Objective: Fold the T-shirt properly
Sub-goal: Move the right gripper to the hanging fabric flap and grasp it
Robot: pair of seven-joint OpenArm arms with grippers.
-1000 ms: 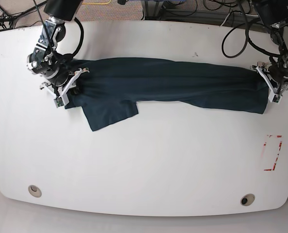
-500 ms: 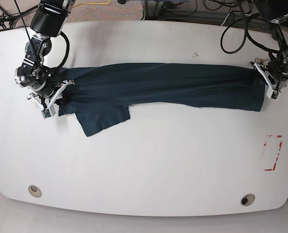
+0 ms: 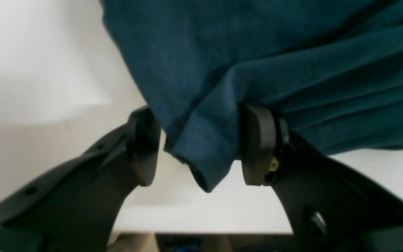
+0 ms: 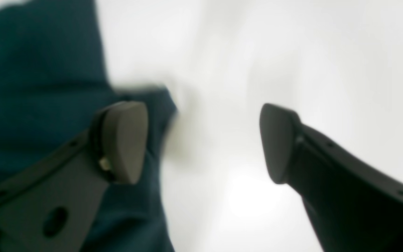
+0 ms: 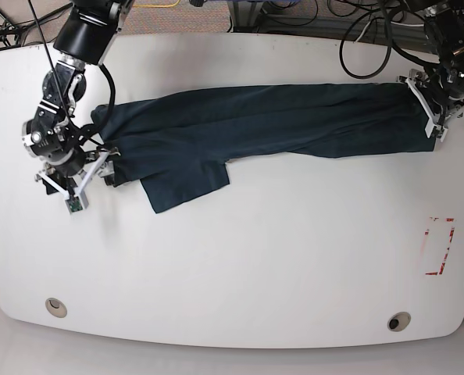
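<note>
Since a second ago, shifted toward the far edge of the bench (image 5: 240,266): the large dark navy-teal soft cloth T-shirt (image 5: 255,129), now lying as a long band across the far half, stretched from near the left edge to near the right edge, one short sleeve flap hanging toward the near side. Right tool (image 4: 201,143) pulled off the collar-side end and sprung apart; half a second ago clamped there, now standing wide with only white bench between the pads (image 4: 126,140), one pad just over the cloth edge, nothing held. Blurred in that wrist view, so contact with the cloth possibly nil, hard to say.

Left tool (image 3: 194,143) at the hem end by the far right corner, jaws partly apart with a folded hem corner hanging between them; cloth touching the right pad, a sliver of white bench showing beside the left pad, so a true pinch cannot be told from a loose cradle.

Probable reason for the layout: garment drawn taut lengthwise between both ends to flatten the first fold, then let go on one side for a regrasp. Sleeve flap yet to be tucked.

No brand, label or print on the shirt. Red tape outline (image 5: 439,246) near the right edge of the bench, unlettered.
</note>
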